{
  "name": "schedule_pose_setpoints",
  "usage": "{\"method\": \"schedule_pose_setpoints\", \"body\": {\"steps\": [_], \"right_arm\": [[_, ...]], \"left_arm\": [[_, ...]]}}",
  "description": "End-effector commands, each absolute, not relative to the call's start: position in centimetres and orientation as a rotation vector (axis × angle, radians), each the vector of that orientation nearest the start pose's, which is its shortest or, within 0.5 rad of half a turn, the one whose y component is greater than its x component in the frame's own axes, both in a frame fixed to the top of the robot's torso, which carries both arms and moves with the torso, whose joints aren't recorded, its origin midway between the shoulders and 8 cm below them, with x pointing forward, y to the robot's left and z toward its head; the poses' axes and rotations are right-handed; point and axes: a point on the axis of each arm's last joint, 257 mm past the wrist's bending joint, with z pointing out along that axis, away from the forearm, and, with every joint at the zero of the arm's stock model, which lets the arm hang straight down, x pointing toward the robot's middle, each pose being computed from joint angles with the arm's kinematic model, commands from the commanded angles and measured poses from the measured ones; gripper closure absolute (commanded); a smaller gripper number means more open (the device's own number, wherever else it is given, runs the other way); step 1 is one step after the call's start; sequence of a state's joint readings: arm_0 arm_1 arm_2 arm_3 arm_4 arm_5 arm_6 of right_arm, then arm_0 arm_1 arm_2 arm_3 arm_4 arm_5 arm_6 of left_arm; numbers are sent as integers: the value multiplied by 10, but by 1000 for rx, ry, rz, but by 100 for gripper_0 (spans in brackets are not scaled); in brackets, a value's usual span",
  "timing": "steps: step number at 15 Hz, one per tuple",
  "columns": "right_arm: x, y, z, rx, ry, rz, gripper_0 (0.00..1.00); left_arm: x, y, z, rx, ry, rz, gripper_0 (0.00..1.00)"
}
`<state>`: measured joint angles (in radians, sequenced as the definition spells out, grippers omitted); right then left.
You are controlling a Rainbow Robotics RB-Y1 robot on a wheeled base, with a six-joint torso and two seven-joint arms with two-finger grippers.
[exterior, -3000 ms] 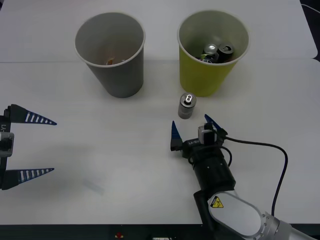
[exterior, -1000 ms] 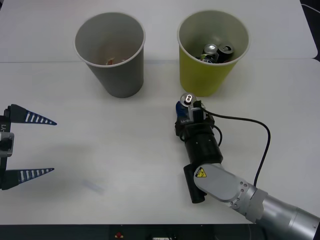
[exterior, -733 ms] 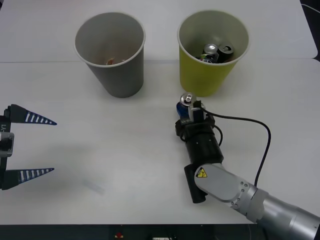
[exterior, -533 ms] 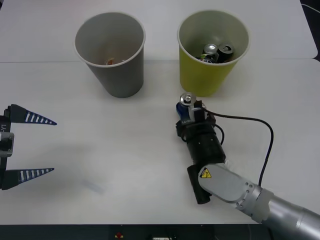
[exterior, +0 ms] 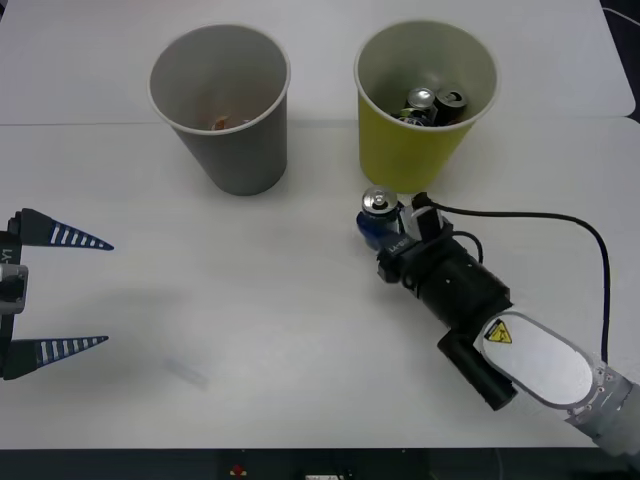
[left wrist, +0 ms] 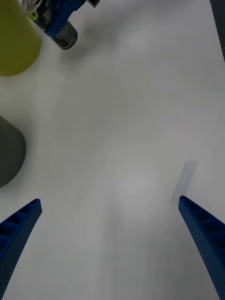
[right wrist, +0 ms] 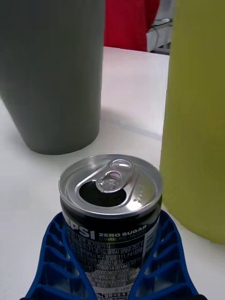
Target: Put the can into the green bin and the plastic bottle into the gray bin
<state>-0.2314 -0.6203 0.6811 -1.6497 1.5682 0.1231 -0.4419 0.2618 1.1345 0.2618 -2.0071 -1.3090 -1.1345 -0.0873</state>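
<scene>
Grasping the can (exterior: pixel 373 227) with the right gripper (exterior: pixel 386 226), just in front of the green bin (exterior: pixel 400 152) and near its base. Seen up close from the right wrist: ribbed blue fingers (right wrist: pixel 55 248) pressed against both sides of the can (right wrist: pixel 111 211), a short dark cylinder with small white print. Shows a shiny silver lid with a curled pull tab beside a dark drinking hole. Cannot tell whether the can rests on the table (exterior: pixel 300 330) or hangs just above it.

Beside it, the smooth matte yellow-green wall of the green bin (right wrist: pixel 197 117), tapering toward its base. Farther off across the white tabletop, the gray bin (right wrist: pixel 51 70), same cup shape, plain dull gray. From the front: both bins upright side by side, apart, each with a pale rolled rim and pale inside. Inside the green bin, several more cans (exterior: pixel 435 103) with silver tops. At the bottom of the gray bin (exterior: pixel 235 152), something small and orange, too small to make out.

Holding nothing with the left gripper (exterior: pixel 107 293), spread wide, hovering well above the table's near left edge, well apart from the bins. From the left wrist: two pointed, dimpled blue fingers (left wrist: pixel 18 229) over smooth white surface, with a small pale strip (left wrist: pixel 185 180) lying flat near one tip.
</scene>
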Motion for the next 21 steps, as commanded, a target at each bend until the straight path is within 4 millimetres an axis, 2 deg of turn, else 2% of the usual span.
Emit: {"method": "schedule_pose_setpoints", "body": {"steps": [1,6,11,16,21], "right_arm": [[494,-91,-207,-767,1523,308,100],[475,-114,-183,-927,1543,354,100],[444,-154,-151,-1025,1623,336,100],[415,-171,-111,-943,1762,374,100],[410,-182,-64,-796,1842,408,100]], "left_arm": [[341,286,-167,1762,1444,-118,0],[341,286,-167,1762,1444,-118,0],[341,286,-167,1762,1444,-118,0],[341,286,-167,1762,1444,-118,0],[341,286,-167,1762,1444,-118,0]]}}
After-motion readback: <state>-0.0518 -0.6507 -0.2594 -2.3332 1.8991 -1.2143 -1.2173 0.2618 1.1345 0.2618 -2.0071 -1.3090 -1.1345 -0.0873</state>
